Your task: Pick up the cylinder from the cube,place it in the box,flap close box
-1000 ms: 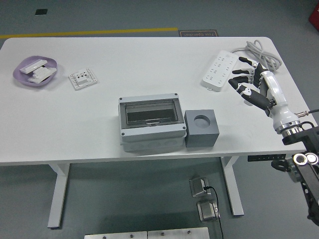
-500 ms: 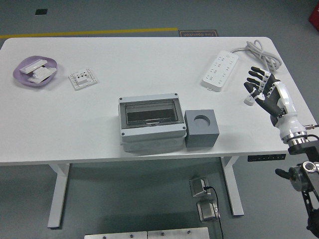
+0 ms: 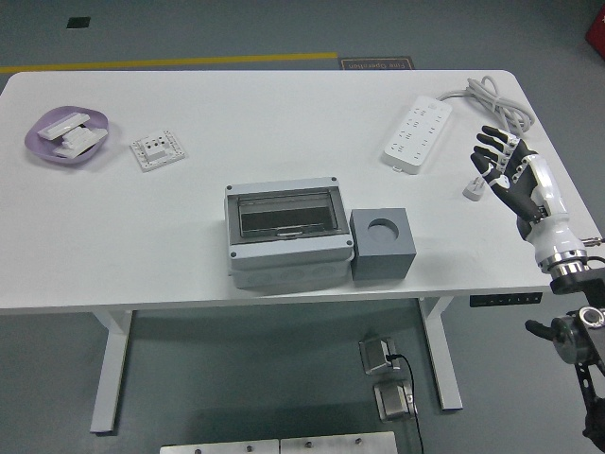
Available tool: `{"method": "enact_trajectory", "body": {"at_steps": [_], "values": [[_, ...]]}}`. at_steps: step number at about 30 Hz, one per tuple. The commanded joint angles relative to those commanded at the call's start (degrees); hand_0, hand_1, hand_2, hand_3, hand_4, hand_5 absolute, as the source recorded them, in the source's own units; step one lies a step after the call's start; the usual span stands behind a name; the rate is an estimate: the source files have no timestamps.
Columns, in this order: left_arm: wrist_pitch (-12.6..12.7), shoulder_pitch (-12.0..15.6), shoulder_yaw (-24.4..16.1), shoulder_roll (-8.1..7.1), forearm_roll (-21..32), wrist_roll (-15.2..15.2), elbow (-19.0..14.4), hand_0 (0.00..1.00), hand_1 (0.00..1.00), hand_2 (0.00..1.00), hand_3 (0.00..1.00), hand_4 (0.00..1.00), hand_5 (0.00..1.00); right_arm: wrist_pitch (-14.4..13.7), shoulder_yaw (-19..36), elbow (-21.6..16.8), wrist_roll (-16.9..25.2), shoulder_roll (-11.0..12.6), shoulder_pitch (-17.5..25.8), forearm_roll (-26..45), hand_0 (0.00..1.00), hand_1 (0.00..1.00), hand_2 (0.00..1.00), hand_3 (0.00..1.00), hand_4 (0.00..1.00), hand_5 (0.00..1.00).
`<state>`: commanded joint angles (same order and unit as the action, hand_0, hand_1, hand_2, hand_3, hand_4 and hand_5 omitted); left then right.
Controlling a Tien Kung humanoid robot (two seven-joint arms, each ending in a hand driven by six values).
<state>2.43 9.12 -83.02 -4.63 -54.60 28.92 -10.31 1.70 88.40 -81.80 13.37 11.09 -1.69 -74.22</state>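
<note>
No cylinder is seen standing above the grey cube — only a round socket in its top, just right of the closed box — so a light, rigid, smooth piece (a guess) would be pinched at its rim by the empty, spread-fingered right hand.

The desk is showing a smooth, matt white top. The box is looking like grey plastic with a clear, glossy lid (light is glinting off it). The cube is appearing matt grey, and the power strip glossy white plastic.
</note>
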Motion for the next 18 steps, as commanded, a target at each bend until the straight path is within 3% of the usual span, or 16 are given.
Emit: {"method": "enact_trajectory", "body": {"at_steps": [18], "values": [[0.04,-0.64,0.37,-0.21,1.01,-0.02,0.00,0.901,0.807,0.849,0.916,0.911,0.707,0.13,0.84,-0.12,-0.31,-0.01,-0.50,-2.00,0.858,0.802,0.818,0.793,0.961,0.559]]}}
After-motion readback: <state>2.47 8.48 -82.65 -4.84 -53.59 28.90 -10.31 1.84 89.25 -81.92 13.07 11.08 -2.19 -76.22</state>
